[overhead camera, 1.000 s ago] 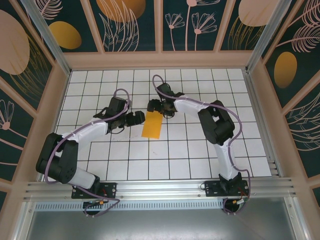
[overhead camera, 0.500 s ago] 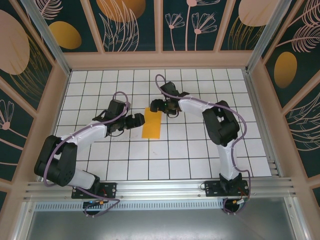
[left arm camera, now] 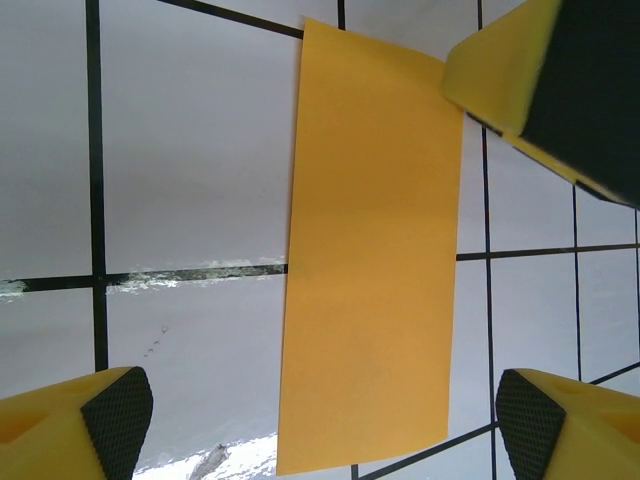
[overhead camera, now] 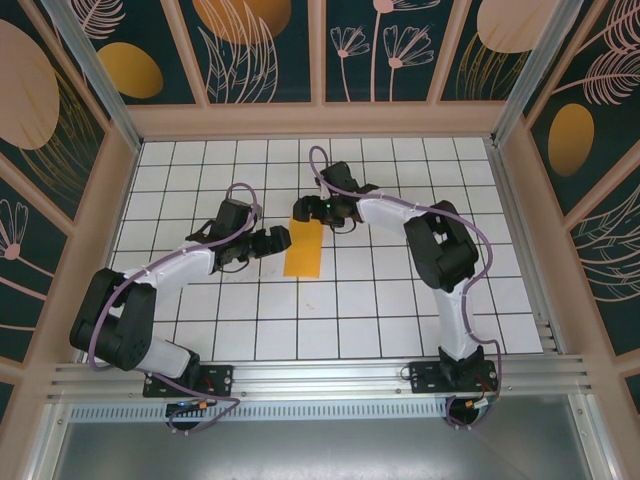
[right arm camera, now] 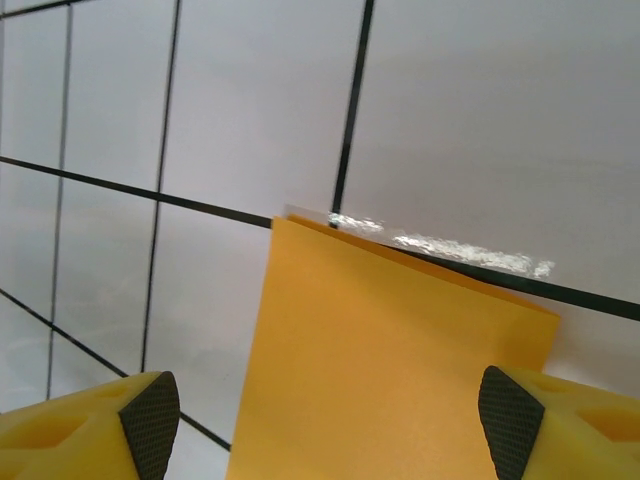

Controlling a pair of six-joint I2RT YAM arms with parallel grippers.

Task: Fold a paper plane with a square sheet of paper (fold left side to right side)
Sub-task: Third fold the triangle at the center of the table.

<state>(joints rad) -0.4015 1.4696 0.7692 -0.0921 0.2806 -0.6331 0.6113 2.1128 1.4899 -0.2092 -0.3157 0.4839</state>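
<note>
Sheet location: the square sheet of paper (overhead camera: 303, 249) lies flat on the tiled table (overhead camera: 380, 300), folded to a narrow rectangle, between the two grippers

Sheet condition: doubled over; in the right wrist view a thin second edge shows just past the far short edge, so the layers look slightly offset

Handling, judged: very light, thin and limp; likely to slide on the glossy tile; any hard pinch will leave a lasting crease

Where to take hold, judged: at a free long edge or a corner, with one fingertip worked under the top layer; avoid the middle of the panel

Left gripper (overhead camera: 268, 240): jaws spread wide, nothing held; it hangs just beside the sheet's left long edge; in its own wrist view the pads (left arm camera: 118, 412) stand either side of one short end, with no contact visible

Right gripper (overhead camera: 305, 210): jaws spread wide, nothing held; it hangs over the far short end; one finger overlaps a far corner in the left wrist view, and whether it touches cannot be told
</note>
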